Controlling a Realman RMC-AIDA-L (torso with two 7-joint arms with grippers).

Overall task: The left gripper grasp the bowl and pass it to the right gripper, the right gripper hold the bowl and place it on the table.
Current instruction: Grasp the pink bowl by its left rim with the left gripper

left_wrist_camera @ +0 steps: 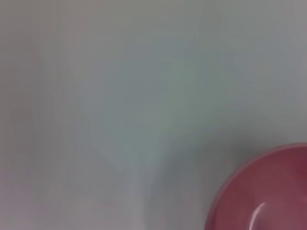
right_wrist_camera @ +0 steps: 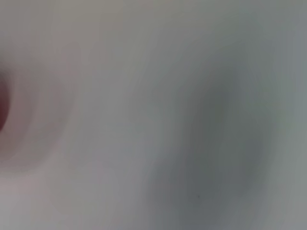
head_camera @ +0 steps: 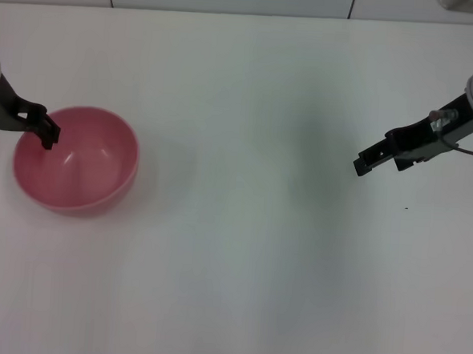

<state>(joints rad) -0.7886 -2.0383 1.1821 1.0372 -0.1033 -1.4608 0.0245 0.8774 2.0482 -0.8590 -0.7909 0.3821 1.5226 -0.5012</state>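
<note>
Matte white table [head_camera: 240, 249] holds a smooth, round pink bowl [head_camera: 75, 161]; the left gripper [head_camera: 46, 131] is open over its thin rim, while the right gripper [head_camera: 364, 161] hovers apart, fingers open.

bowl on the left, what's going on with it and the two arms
The pink bowl sits upright on the white table, on the robot's left side. The left gripper is at the bowl's far-left rim, its fingertips over the edge, but it has not closed on the rim. The bowl has not been lifted. The right gripper hangs far off over bare table on the right, holding nothing, so the handover has not begun.
</note>
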